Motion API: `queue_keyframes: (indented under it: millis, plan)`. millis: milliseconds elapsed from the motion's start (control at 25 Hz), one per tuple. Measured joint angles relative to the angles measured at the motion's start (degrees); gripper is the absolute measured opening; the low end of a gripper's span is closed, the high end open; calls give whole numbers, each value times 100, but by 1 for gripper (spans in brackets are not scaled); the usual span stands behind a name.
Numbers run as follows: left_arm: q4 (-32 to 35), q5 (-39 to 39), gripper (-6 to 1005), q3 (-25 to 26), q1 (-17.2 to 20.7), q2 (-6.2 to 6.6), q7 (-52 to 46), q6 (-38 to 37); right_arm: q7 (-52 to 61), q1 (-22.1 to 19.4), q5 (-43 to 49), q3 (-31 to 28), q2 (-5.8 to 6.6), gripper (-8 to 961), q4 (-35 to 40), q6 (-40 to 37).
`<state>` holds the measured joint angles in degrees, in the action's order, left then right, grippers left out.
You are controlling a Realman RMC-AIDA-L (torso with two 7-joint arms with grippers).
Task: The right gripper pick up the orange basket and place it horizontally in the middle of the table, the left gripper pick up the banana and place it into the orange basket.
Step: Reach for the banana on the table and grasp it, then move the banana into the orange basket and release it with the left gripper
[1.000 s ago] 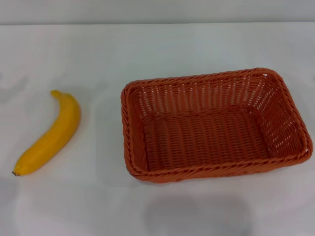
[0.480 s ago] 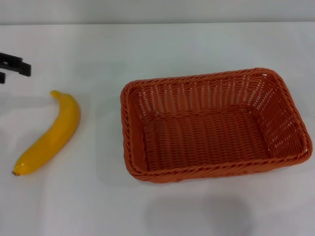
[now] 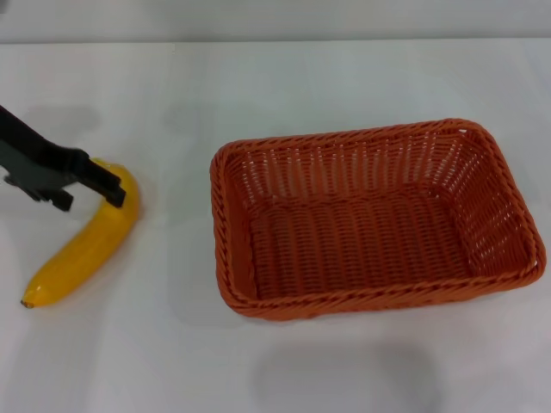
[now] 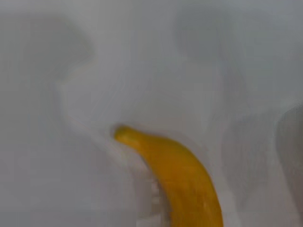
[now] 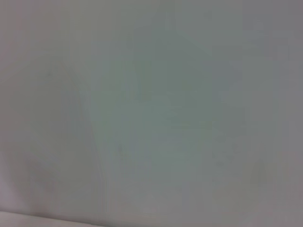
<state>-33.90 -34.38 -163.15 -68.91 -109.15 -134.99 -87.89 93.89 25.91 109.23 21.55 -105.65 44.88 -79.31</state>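
Banana [image 3: 83, 243] is lying on the table [image 3: 172, 361], well apart from the orange basket [image 3: 376, 217] on its left side, the basket sitting long side across near the middle. Beyond the banana's middle, the left gripper [image 3: 90, 196] is hanging over its far end, jaws apart, gripping nothing. I judge it should be centring on the fruit's thick middle before closing gently.

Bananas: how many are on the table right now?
1. The banana lies on the table left of the orange basket, with the left gripper over its far end. The basket is empty.
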Motion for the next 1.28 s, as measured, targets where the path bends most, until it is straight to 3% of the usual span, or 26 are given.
queue_keyframes:
  millis: [280,760,920,1000,1080,1160,1280]
  plan:
    - [265,-308,892,3,33,-273,-214,418,-44,19,-15,3,-2,770,29,-24]
    - [465,-483,873,3,93,-363,-245,900,-64,20,-25,29,-58,771,30,-2]
    - [477,-546,742,3,98,-383,-210,1128,-60,19,-25,11,-68,771,27,4]
    - [498,-555,676,3,94,-385,-182,1237,-43,19,-25,15,-73,771,12,5]
    - [493,-526,493,3,66,-386,-123,1310,-36,19,-25,16,-79,771,5,6]
    - [458,-396,493,3,13,-344,-21,1300,-31,19,-25,11,-88,771,9,3]
    - [413,133,493,3,-92,-77,258,927,-26,18,-33,5,-101,771,28,-14]
